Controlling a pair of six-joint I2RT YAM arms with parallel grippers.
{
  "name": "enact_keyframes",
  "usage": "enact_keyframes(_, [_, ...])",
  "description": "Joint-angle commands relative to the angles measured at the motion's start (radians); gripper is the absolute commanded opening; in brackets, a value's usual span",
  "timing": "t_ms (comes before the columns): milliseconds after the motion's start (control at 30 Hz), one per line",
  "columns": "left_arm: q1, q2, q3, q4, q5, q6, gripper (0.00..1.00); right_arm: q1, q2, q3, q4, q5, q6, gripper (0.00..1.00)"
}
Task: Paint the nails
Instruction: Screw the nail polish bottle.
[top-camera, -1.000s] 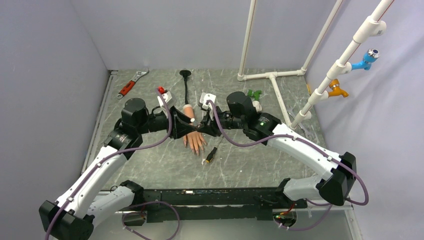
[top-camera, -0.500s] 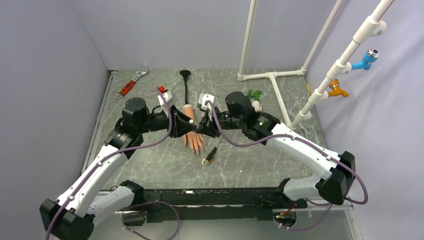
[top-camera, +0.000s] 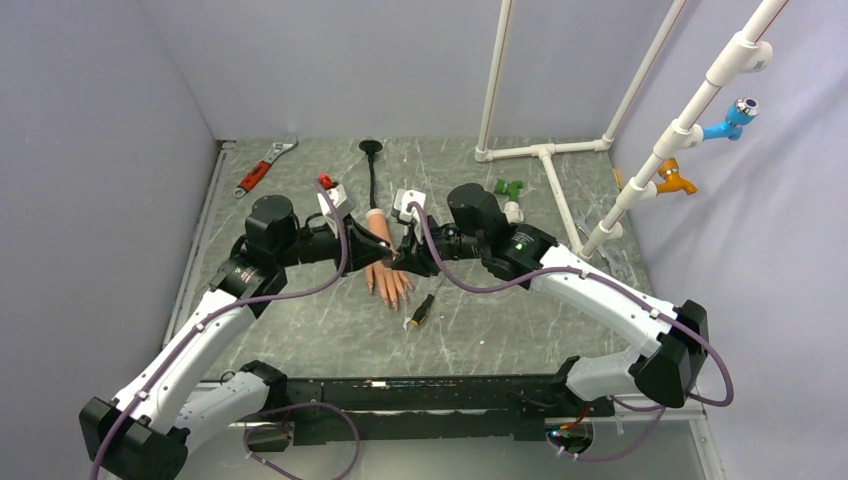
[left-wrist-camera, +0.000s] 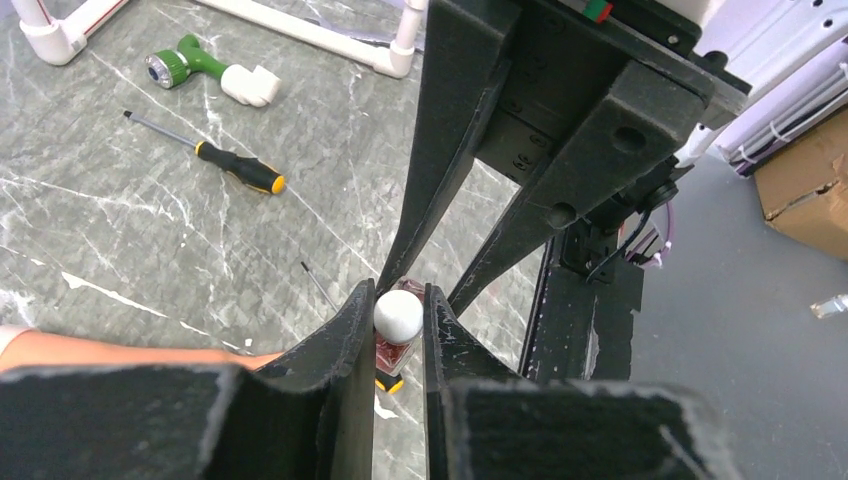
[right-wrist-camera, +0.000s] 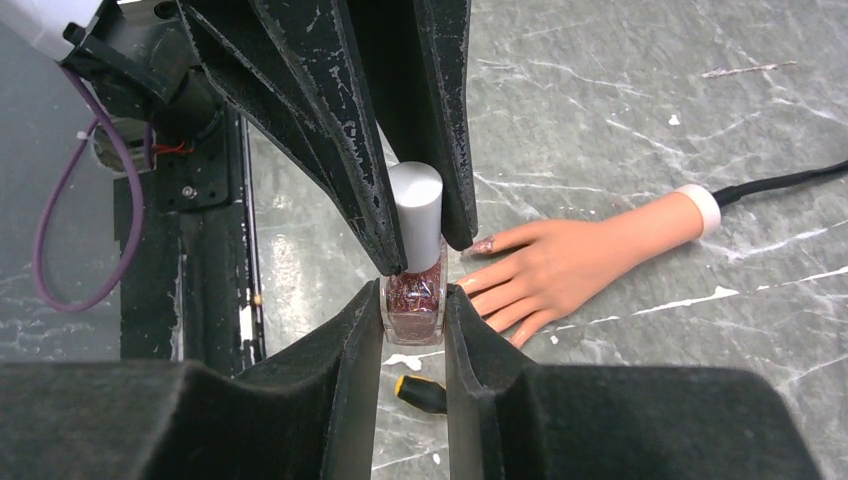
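While right claw (right-wrist-camera: 413, 288) grips bottle (right-wrist-camera: 412, 306), nails (right-wrist-camera: 482, 246) just beside

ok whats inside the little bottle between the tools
Reddish glittery polish shows through the glass of the bottle, gripped by the right tool. Its pale cap is pinched in the left tool; any brush inside is hidden.

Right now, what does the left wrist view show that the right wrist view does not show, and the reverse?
Only the left wrist view: a green fitting, a whole screwdriver and a white pipe.
Only the right wrist view: the spread fingers of the mannequin hand with its nails, its white cuff and black stalk.
Both: the polish bottle, with the left end effector closed on its cap and the right end effector closed on its glass body.
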Motion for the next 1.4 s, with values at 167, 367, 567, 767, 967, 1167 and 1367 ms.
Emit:
enact_keyframes(167, [-0.021,-0.014,0.049,-0.079,0.17,0.194,0.0,0.003,-0.037,0.044,0.031,-0.097,-0.019,0.0])
enact_keyframes(367, [-0.023,0.001,0.075,-0.137,0.354,0.259,0.0,0.0,-0.056,0.051,-0.045,-0.265,-0.078,0.0])
enact_keyframes(567, [-0.03,-0.018,0.079,-0.166,0.432,0.312,0.0,-0.002,-0.037,0.083,-0.126,-0.393,-0.127,0.0])
enact_keyframes(767, [-0.041,-0.025,0.079,-0.188,0.423,0.335,0.0,-0.002,-0.027,0.097,-0.147,-0.425,-0.136,0.0])
enact_keyframes(967, [-0.041,-0.035,0.074,-0.154,0.369,0.284,0.61,-0.002,-0.026,0.094,-0.144,-0.405,-0.131,0.0])
enact_keyframes(1167, [-0.03,-0.059,0.066,-0.126,0.242,0.236,0.91,-0.001,-0.013,0.09,-0.141,-0.363,-0.119,0.0])
enact_keyframes(1367, [0.001,-0.084,0.057,-0.097,0.08,0.185,0.89,0.001,-0.017,0.099,-0.096,-0.172,-0.031,0.0])
